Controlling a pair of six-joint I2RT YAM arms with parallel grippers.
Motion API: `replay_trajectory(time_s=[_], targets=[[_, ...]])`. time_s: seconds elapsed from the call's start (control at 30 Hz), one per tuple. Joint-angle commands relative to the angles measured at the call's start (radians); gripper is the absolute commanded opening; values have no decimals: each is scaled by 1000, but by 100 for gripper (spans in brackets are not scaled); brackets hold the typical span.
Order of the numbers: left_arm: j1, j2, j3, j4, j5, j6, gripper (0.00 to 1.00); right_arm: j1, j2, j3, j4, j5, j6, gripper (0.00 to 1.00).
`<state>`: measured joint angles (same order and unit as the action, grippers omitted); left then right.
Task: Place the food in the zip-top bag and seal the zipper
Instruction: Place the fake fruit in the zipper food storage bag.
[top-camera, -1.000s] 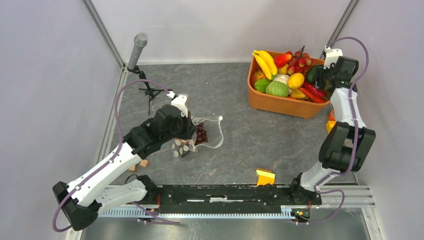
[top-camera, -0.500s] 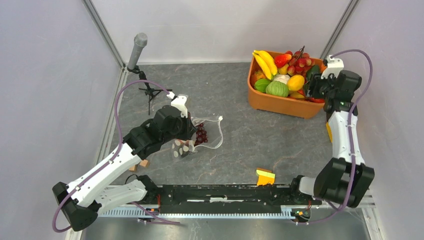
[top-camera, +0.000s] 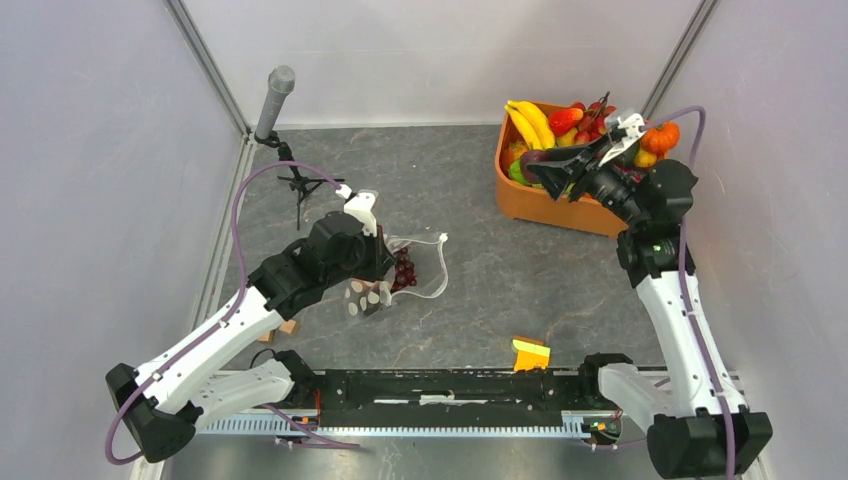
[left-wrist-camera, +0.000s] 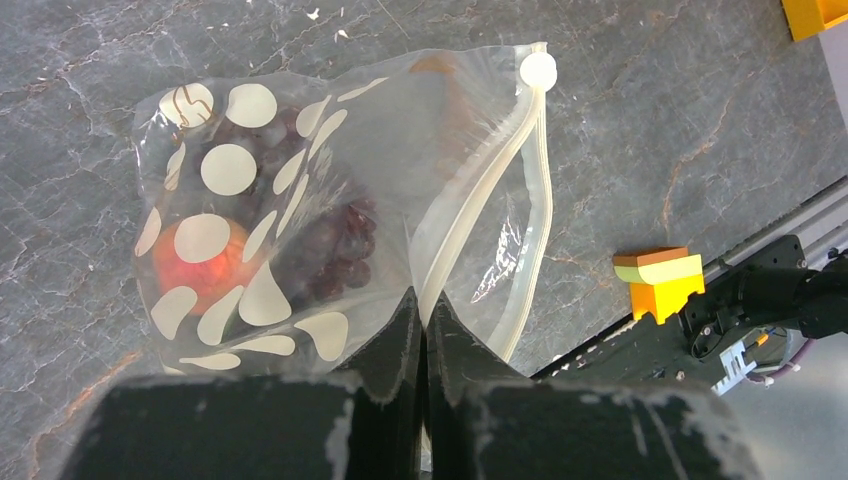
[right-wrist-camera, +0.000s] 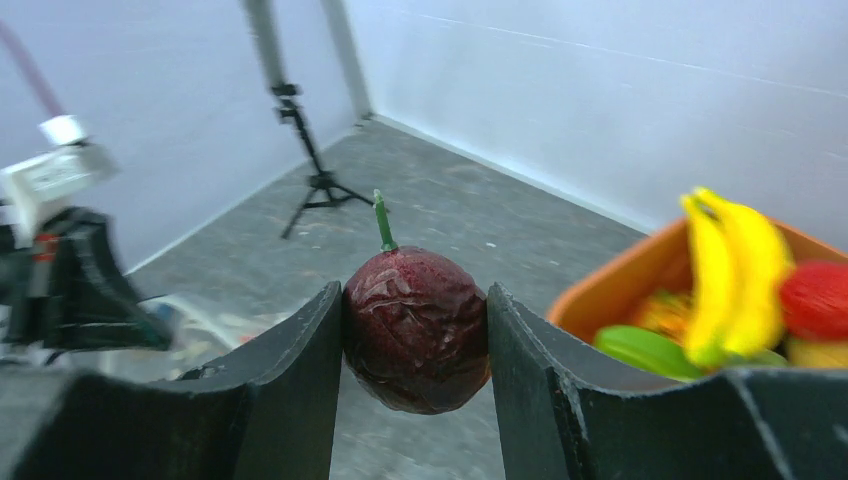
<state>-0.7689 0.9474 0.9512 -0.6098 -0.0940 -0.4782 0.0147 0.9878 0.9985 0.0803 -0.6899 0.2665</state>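
Clamping maroon fruit (right-wrist-camera: 415, 335) inside right end effector (right-wrist-camera: 415, 300), near orange tub (top-camera: 560, 212)

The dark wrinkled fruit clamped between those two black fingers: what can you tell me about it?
The fruit is dark maroon and roundish, with a wrinkled, glossy, plastic-looking skin and a short green stem pointing up. It hangs in the air, pinched on both sides by the right gripper; nothing else touches it. In the top view it appears near the left end of the orange tub, raised above the grey table.
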Motion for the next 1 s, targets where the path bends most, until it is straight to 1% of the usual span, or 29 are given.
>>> replay_trajectory(time_s=[0.0, 0.1, 0.33, 0.5, 0.57, 0.73, 0.9, 0.97], targets=[[5, -4, -11, 62, 20, -26, 6, 111, -25, -31, 90, -23, 64, 42], [5, -8, -11, 62, 17, -27, 6, 225, -9, -51, 91, 3, 53, 41], [5, -7, -9, 61, 5, -36, 6, 559, 60, -113, 94, 121, -15, 42], [6, 2, -14, 59, 1, -42, 6, 724, 104, -162, 86, 192, -61, 42], [5, 5, -11, 59, 8, -42, 6, 779, 129, -167, 56, 260, -87, 43], [5, 4, -7, 53, 13, -36, 6, 845, 192, -199, 69, 371, -100, 43], [5, 0, -10, 50, 15, -39, 6, 887, 278, -183, 52, 488, -120, 43], [5, -4, -9, 44, 10, -39, 6, 889, 294, -192, 87, 494, -119, 43]])
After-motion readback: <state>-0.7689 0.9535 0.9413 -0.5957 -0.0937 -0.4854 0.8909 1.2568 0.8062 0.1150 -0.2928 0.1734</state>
